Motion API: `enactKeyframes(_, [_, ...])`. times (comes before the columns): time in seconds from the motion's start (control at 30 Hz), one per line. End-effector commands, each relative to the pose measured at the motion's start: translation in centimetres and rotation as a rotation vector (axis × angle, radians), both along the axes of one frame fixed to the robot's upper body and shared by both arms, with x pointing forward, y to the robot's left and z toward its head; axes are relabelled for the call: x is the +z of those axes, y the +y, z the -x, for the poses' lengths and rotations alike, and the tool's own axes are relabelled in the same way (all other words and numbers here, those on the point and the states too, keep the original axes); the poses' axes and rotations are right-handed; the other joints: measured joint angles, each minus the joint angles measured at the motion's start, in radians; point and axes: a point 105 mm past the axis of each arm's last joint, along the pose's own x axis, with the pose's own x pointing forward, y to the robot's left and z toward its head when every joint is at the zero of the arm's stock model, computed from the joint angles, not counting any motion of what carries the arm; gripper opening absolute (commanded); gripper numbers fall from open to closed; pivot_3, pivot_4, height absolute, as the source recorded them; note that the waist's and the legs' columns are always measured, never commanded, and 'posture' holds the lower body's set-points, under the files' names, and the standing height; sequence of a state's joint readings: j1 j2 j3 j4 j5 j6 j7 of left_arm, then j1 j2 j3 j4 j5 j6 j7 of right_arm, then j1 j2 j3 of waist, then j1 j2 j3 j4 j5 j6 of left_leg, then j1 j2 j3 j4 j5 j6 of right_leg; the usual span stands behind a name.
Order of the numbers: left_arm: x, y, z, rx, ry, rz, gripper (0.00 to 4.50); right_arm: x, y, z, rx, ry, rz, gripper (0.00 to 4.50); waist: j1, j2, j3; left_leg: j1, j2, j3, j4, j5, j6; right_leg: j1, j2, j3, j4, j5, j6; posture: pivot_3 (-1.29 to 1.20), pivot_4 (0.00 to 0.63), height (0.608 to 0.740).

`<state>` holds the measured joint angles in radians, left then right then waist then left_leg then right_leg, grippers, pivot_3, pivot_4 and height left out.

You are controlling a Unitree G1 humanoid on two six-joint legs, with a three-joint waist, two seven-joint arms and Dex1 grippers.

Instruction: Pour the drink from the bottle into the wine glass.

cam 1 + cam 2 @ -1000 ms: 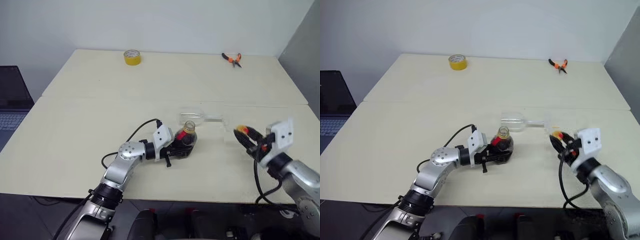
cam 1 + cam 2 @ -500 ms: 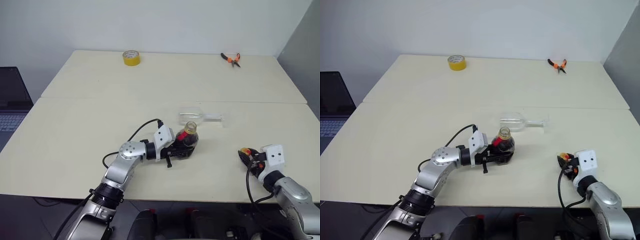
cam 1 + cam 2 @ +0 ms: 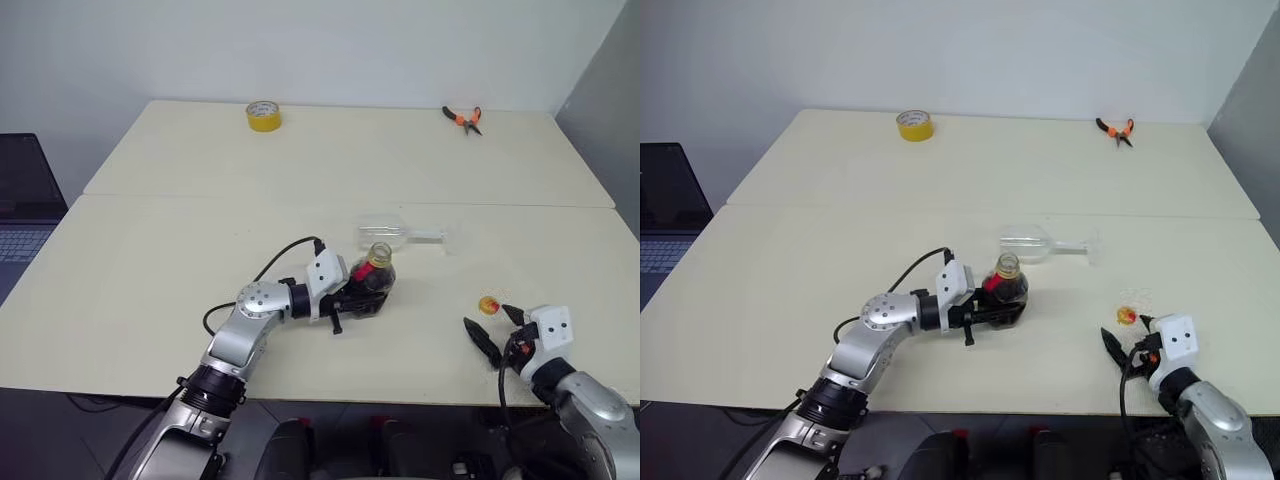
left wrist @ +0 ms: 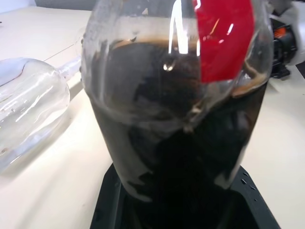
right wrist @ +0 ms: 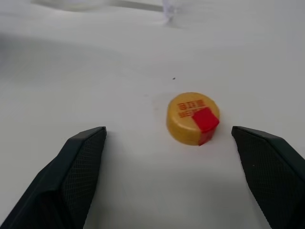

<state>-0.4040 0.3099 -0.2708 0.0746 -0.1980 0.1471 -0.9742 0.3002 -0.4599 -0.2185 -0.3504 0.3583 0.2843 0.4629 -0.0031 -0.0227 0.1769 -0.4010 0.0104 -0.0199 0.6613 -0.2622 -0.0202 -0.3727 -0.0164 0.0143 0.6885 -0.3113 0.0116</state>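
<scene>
Left gripper [image 3: 362, 297] was clamped on the bottle [image 3: 372, 283], its black fingers pressed against the lower body from the robot's left side. Bottle stood upright on the table [image 3: 200, 240], neck open, no cap on it. Red label strip [image 4: 222, 38] showed on the upper body in the left wrist view. The drink [image 4: 176, 138], dark brown-red, filled most of the belly, its surface just below the shoulder.

Wine glass [image 3: 392, 233] lay on its side, just beyond the left gripper and the bottle, apart from both. Bowl lay nearest the bottle's mouth side, stem and foot running away toward the robot's right. In the left wrist view the bowl [image 4: 28, 105] lay close beside the bottle; contact could not be told there.

Right gripper [image 3: 497, 333] was low over the table near its front edge, well to the right of the left gripper, fingers [image 5: 76, 167] spread wide and holding nothing. The cap [image 5: 193, 118], orange-yellow with a red patch and printed characters on top, sat flat on the table just ahead of the fingertips, nearer the right finger than the left, touching neither. In the head view the cap [image 3: 489, 304] lay just beyond the right gripper's tips.

Far past both grippers, at the back of the table: a yellow tape roll [image 3: 264, 115] toward the left, orange-handled pliers [image 3: 464, 119] toward the right. A laptop [image 3: 25, 215] sat off the table's left edge.
</scene>
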Motion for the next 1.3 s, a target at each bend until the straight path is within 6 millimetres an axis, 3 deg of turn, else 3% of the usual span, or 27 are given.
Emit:
enactKeyframes(0.03, [2.4, -0.2, 0.2, -0.022, -0.077, 0.056, 0.90, 4.4, 0.6, -0.1, 0.043, -0.173, 0.036, 4.50, -0.001, 0.000, 0.000, 0.000, 0.000, 0.000, 0.000, 0.000, 0.000, 0.000, 0.000, 0.000, 0.000, 0.000, 0.000, 0.00, 0.150, 0.740])
enactKeyframes(0.17, [2.9, 0.4, -0.4, 0.026, -0.074, 0.081, 0.90, 7.6, 4.0, 0.0, 0.195, -0.267, 0.013, 4.50, -0.002, 0.000, 0.000, 0.000, 0.000, 0.000, 0.000, 0.000, 0.000, 0.000, 0.000, 0.000, 0.000, 0.000, 0.000, 0.00, 0.150, 0.740])
enactKeyframes(0.27, [3.5, 1.4, -1.1, 0.098, -0.079, 0.110, 0.90, 9.3, 7.8, 0.5, 0.405, -0.284, 0.002, 4.50, -0.003, 0.000, 0.000, 0.000, 0.000, 0.000, 0.000, 0.000, 0.000, 0.000, 0.000, 0.000, 0.001, 0.000, 0.000, 0.00, 0.150, 0.740])
enactKeyframes(0.37, [3.7, 2.4, -1.7, 0.171, -0.076, 0.128, 0.90, 10.4, 10.0, 0.8, 0.527, -0.286, -0.008, 4.50, -0.002, 0.000, 0.000, 0.000, 0.000, -0.001, 0.000, 0.000, 0.000, 0.000, 0.000, -0.001, 0.000, 0.000, 0.000, 0.00, 0.150, 0.740])
enactKeyframes(0.57, [3.8, 7.6, -4.7, 0.577, -0.108, 0.212, 0.90, 13.7, 14.8, -0.2, 0.738, -0.383, 0.032, 4.50, -0.005, 0.000, 0.000, 0.000, 0.000, -0.002, 0.001, 0.000, 0.000, 0.000, 0.000, -0.001, 0.000, 0.000, 0.000, 0.00, 0.150, 0.740])
enactKeyframes(0.73, [3.8, 10.8, -7.2, 0.813, -0.137, 0.241, 0.90, 14.2, 16.7, -1.8, 0.765, -0.394, 0.049, 4.50, 0.005, -0.001, 0.000, -0.001, -0.001, -0.003, 0.001, 0.000, 0.000, 0.000, -0.001, -0.003, 0.000, 0.000, 0.000, 0.00, 0.150, 0.740])
enactKeyframes(0.93, [3.5, 14.8, -10.1, 1.043, -0.188, 0.234, 0.90, 14.1, 19.1, -2.2, 0.838, -0.369, 0.048, 4.50, 0.004, -0.002, 0.001, -0.002, -0.002, -0.003, 0.002, 0.000, 0.000, -0.001, -0.002, -0.004, 0.000, 0.000, 0.000, 0.00, 0.150, 0.740])
enactKeyframes(1.3, [2.7, 16.5, -12.7, 1.155, -0.188, 0.249, 0.90, 14.0, 20.0, -2.1, 0.863, -0.370, 0.042, 4.50, 0.002, -0.003, 0.001, -0.002, -0.002, -0.003, 0.002, 0.000, 0.000, -0.001, -0.002, -0.005, 0.000, 0.000, 0.000, 0.00, 0.150, 0.740])
